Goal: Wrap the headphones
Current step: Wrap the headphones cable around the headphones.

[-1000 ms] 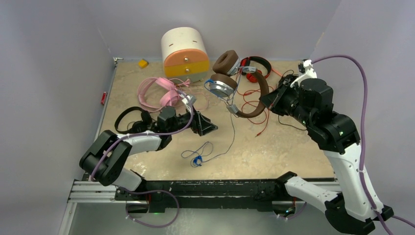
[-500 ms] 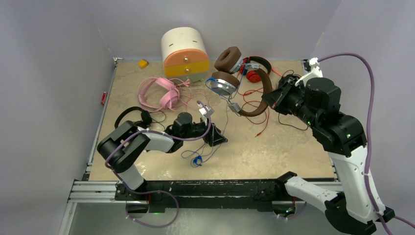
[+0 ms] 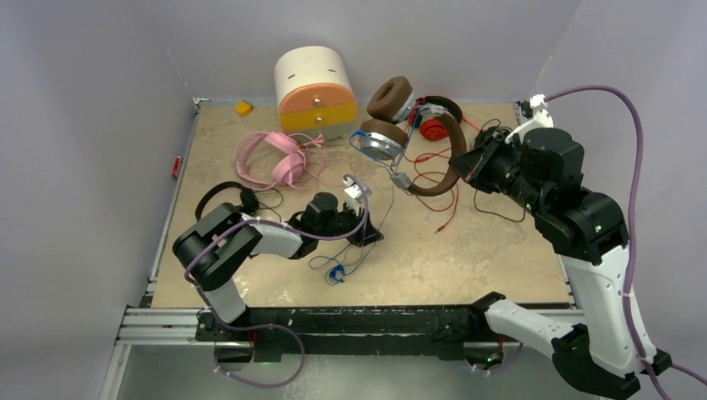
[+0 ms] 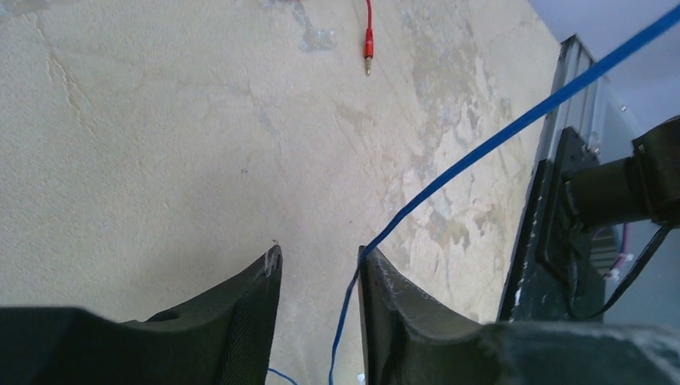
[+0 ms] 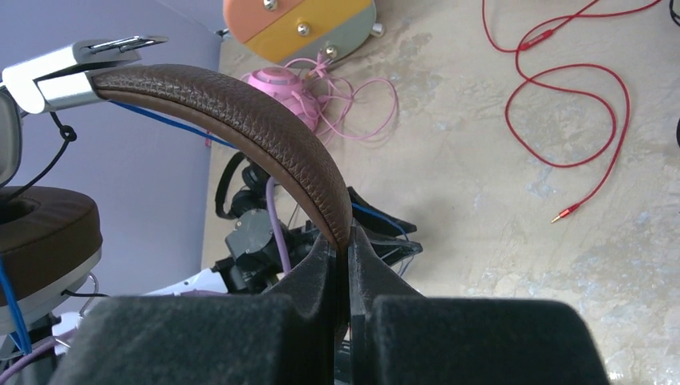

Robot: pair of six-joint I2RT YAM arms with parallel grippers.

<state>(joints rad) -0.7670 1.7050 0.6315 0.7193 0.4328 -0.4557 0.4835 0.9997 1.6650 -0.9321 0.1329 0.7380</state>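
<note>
My right gripper (image 3: pixel 461 167) (image 5: pixel 346 237) is shut on the leather band of the brown headphones (image 3: pixel 443 154) (image 5: pixel 240 112) and holds them above the table, ear cups hanging left. Their thin blue cable (image 3: pixel 335 271) (image 4: pixel 481 152) drops to a small coil near the table's front. My left gripper (image 3: pixel 369 233) (image 4: pixel 319 257) is low over the table, jaws apart. The blue cable passes between them and lies against the right finger, not pinched. Pink headphones (image 3: pixel 271 158), red headphones (image 3: pixel 431 129) and black headphones (image 3: pixel 225 198) lie on the table.
A white-orange-yellow drawer box (image 3: pixel 315 92) stands at the back centre, with a small yellow piece (image 3: pixel 243 107) to its left. A loose red cable (image 3: pixel 433 179) (image 5: pixel 561 120) sprawls under the brown headphones, its plug (image 4: pixel 368 56) ahead of my left gripper. The metal rail (image 4: pixel 553 224) borders the table's front.
My left gripper has moved right and forward to the blue cable, and its jaws have narrowed around it. The right arm has lifted the brown headphones slightly.
</note>
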